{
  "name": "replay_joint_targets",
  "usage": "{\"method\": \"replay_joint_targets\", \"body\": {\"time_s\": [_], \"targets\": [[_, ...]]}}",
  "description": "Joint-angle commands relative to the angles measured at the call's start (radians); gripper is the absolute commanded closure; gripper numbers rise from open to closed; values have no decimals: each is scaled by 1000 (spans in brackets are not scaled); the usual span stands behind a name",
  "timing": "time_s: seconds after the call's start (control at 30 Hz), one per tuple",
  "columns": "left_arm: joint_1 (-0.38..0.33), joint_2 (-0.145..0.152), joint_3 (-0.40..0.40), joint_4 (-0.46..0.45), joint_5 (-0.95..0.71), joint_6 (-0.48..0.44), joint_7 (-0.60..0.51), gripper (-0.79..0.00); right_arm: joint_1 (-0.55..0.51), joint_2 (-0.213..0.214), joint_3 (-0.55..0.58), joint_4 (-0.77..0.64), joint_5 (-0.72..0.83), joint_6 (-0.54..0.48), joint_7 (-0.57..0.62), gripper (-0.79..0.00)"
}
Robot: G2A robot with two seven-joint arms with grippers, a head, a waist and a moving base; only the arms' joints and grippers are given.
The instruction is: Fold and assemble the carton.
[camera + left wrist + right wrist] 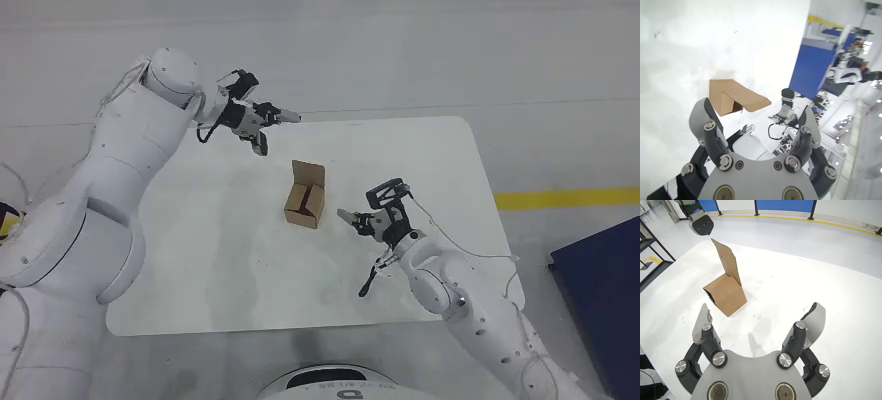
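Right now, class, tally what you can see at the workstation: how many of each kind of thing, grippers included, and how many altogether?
carton: 1
table: 1
grippers: 2, the left gripper and the right gripper, both open and holding nothing
Total: 4

A white table (440, 160) with rounded corners stands on a pale grey floor (400, 60). Small dark scuffs mark the tabletop under the right gripper (760, 305). Far beyond it, a yellow line (829, 222) curves across the floor before blue panels (783, 203) on black feet.
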Motion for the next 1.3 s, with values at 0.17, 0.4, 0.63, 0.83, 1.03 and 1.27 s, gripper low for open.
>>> {"method": "replay_joint_targets", "body": {"time_s": [0.17,0.4,0.63,0.83,1.03,1.27], "targets": [[259,152,-232,-124,-222,-249,1,-785,69,-50,-118,11,10,191,23,-385],[540,269,-393,-516,-174,-142,136,-785,134,-92,-214,65,-28,306,116,-234],[735,341,-553,-804,-115,-30,210,-785,198,-138,-289,125,-18,354,156,-219],[772,352,-584,-856,-99,-12,216,-785,238,-184,-316,172,77,395,93,-256],[772,352,-584,-856,-99,-12,216,-785,220,-216,-314,213,118,443,-75,-320],[772,352,-584,-856,-99,-12,216,-785,248,-247,-337,301,125,438,-78,-299]]}}
